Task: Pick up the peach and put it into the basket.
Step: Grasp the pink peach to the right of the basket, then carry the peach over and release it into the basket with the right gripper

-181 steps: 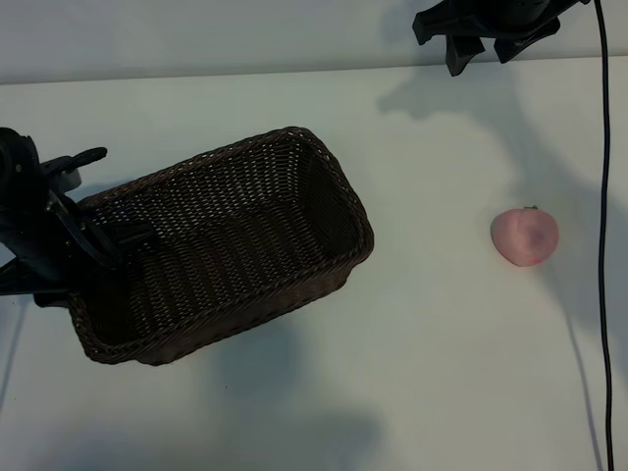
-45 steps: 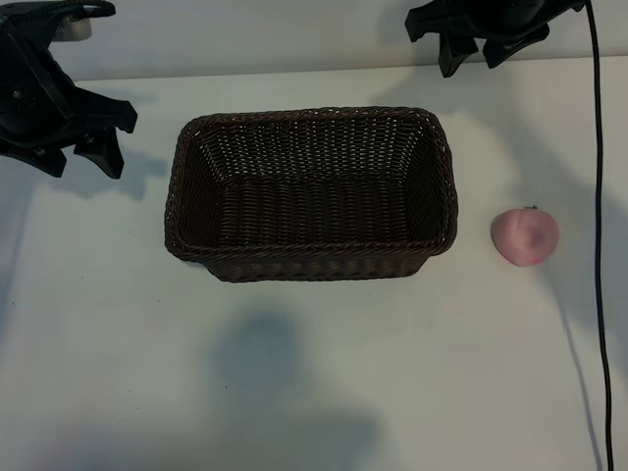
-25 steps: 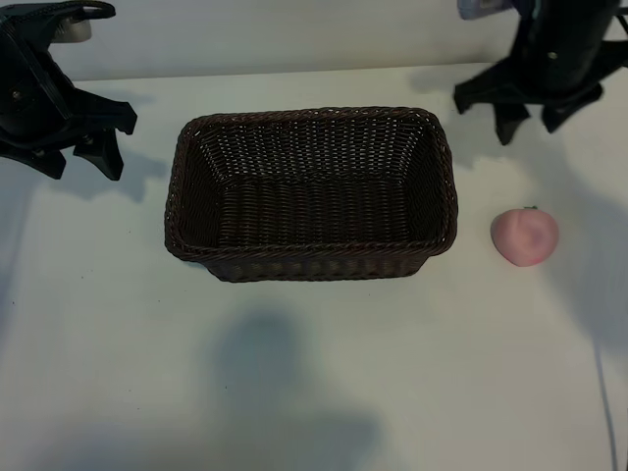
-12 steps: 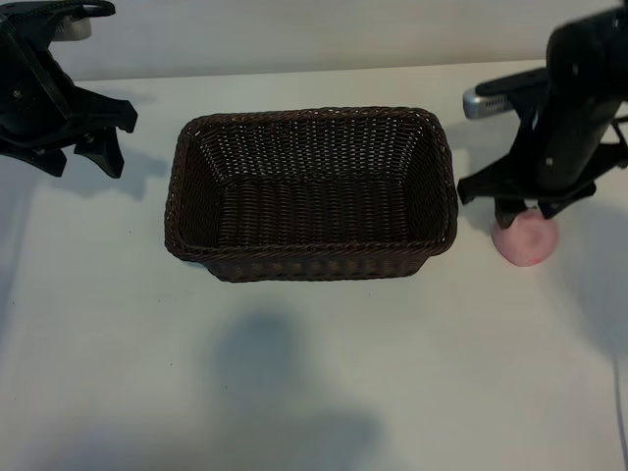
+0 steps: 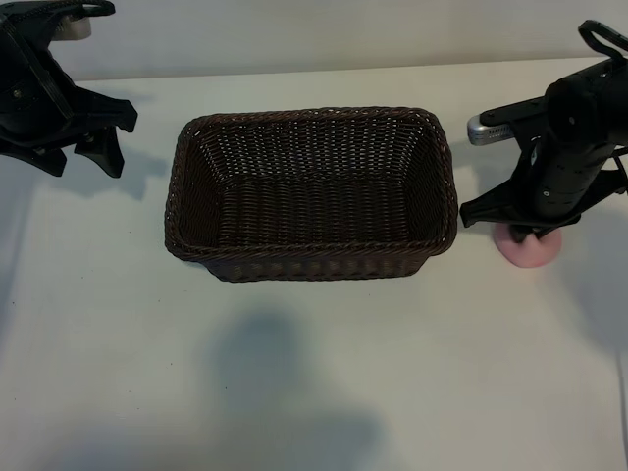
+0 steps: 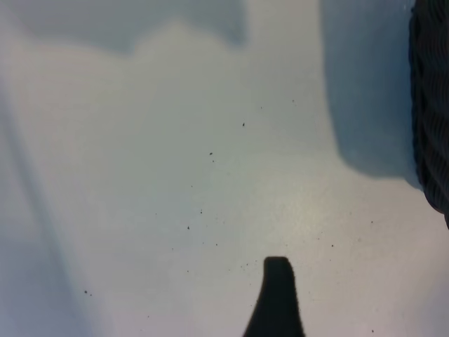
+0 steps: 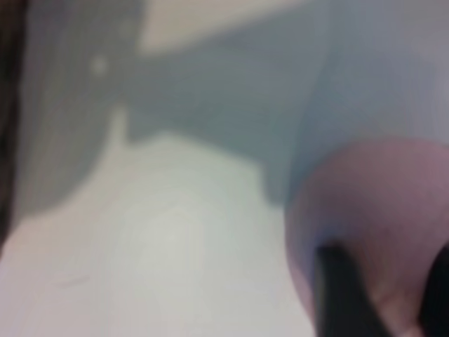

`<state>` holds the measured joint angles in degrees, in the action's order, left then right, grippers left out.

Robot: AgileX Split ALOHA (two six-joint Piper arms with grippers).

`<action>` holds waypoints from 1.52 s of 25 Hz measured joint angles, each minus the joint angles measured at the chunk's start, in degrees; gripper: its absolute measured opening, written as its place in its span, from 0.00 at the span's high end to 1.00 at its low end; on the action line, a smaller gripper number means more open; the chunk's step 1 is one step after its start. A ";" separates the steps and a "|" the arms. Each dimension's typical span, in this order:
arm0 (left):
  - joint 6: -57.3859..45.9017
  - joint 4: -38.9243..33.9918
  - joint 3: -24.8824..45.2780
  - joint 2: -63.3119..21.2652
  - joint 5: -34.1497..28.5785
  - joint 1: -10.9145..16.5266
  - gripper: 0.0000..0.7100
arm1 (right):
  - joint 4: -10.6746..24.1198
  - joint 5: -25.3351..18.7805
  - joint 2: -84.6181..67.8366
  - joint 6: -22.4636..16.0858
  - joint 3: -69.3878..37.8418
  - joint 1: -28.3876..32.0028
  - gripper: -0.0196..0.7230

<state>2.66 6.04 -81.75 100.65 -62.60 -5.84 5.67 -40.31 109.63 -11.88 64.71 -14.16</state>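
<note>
Dropping from above the desk (image 5: pixel 324 373), the right claw (image 5: pixel 533 235) is clenching on the peach (image 5: pixel 531 251); seat it fully before lifting toward the basket (image 5: pixel 312 258), left claw (image 5: pixel 86 147) idling released.

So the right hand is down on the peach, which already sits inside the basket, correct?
Not quite. The right hand is down on the peach, but the peach sits on the table beside the basket, outside its right end. The exterior view shows this.

peach (image 5: pixel 531 253): small, round, pale pink; on the table, just right of the basket, upper part hidden.
basket (image 5: pixel 312 257): large rectangular dark brown wicker, braided rim, upright, empty, mid-table.
</note>
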 joint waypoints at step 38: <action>0.18 0.00 0.00 0.00 0.00 0.00 0.16 | -10.24 -18.47 -8.48 4.93 24.08 -12.97 0.91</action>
<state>2.84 6.04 -81.75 100.65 -62.60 -5.84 -4.57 -58.77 101.15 -6.95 88.79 -27.13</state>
